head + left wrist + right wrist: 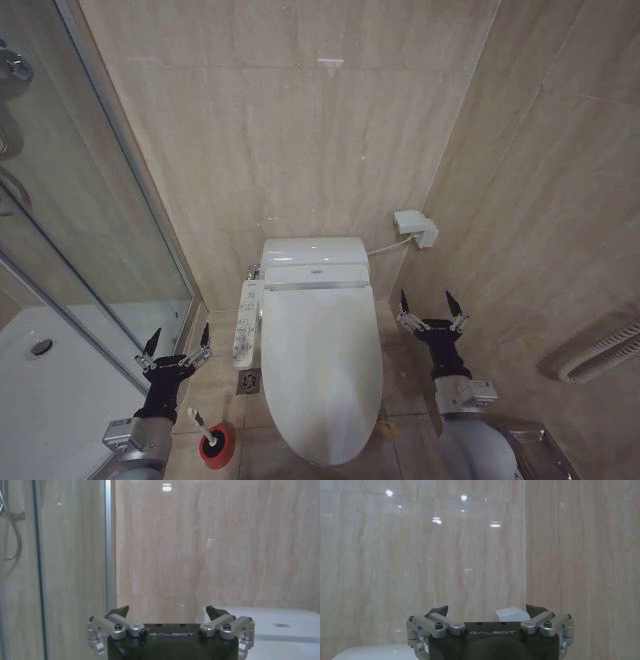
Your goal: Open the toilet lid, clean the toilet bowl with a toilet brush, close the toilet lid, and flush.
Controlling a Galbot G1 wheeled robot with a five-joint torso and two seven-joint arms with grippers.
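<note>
Both grippers hang spread and empty: left gripper (177,345) beside the control panel (246,323), right gripper (432,308) clear of the lid (320,370), which lies shut. The brush (208,432) stands in its red cup (217,446) on the floor. Risk: that glossy lid edge slipping off a finger.

Beige marble-look wall tiles (300,130), glass shower screen (90,200), tiled floor (400,390), floor drain (248,381)

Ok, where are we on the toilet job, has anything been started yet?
Nothing looks done: the toilet lid lies closed over the bowl, and the toilet brush stands in its red cup on the floor. In hand: nothing; the left gripper and right gripper hover open and empty either side of the toilet. Left: opening, brushing, closing, flushing.
</note>
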